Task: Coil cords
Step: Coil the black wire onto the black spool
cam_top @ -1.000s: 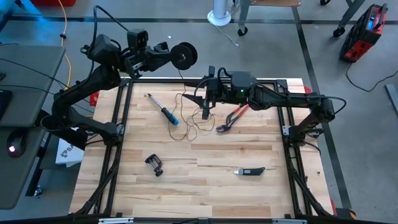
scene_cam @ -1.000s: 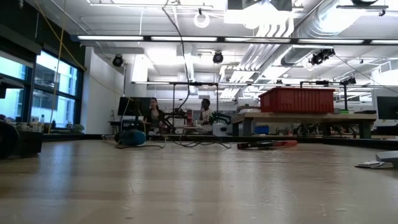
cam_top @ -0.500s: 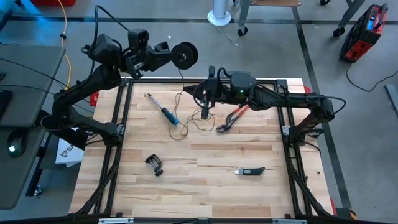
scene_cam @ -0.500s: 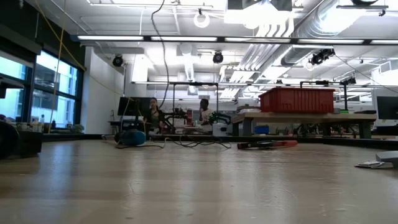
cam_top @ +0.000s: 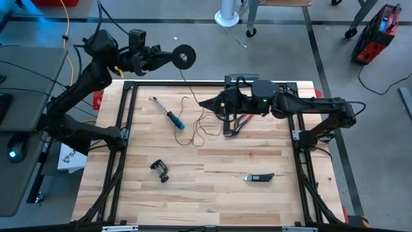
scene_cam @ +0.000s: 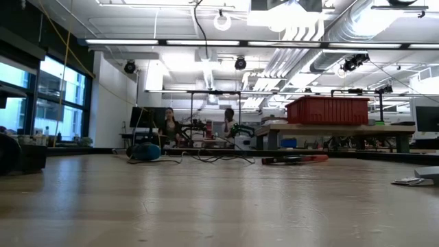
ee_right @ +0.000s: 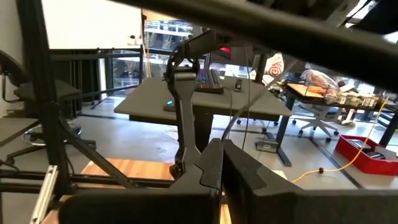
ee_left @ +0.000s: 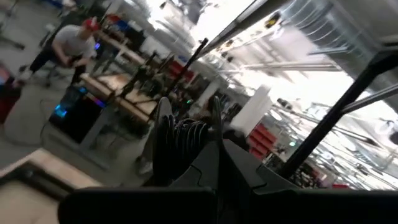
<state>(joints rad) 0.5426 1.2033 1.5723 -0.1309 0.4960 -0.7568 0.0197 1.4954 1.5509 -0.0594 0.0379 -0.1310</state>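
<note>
The small round black reel (cam_top: 184,57) hangs high beyond the table's far edge, with my left gripper (cam_top: 174,58) shut on it. In the left wrist view the reel (ee_left: 183,140) sits just past the shut fingertips, dark windings between its two flanges. The hair-thin dark cord (cam_top: 193,124) drops from the reel and lies in loose loops on the wood. My right gripper (cam_top: 205,103) is above the far middle of the table, pointing toward the left edge, shut on the cord (ee_right: 245,106). In the low view only a strand of the cord (scene_cam: 199,20) shows. My left gripper holds the reel by the side nearest the arm (ee_left: 205,146), at the free ends of its shut fingers. The fingers come about level from the table's left. The reel is lifted clear. The fingers hide exactly which part they pinch. My right gripper pinches the cord (ee_right: 226,134) between its two shut fingers, which lie level and point toward the table's left edge. From the fingers one stretch rises toward the reel. The rest hangs slack down to the loops on the table (cam_top: 205,132).
A blue-handled screwdriver (cam_top: 168,115) lies left of the loops. Red pliers (cam_top: 235,124) lie under my right arm. A black clamp (cam_top: 159,169) and a dark hand tool (cam_top: 259,176) lie nearer the front. A black frame (cam_top: 129,116) borders the table.
My right gripper has shut: its fingers stood wide apart around the cord a second ago and now meet. It has also drawn back toward the table's right edge. My left gripper has tipped and swung slightly toward the far left with the reel. The cord's hanging stretch has swayed.
</note>
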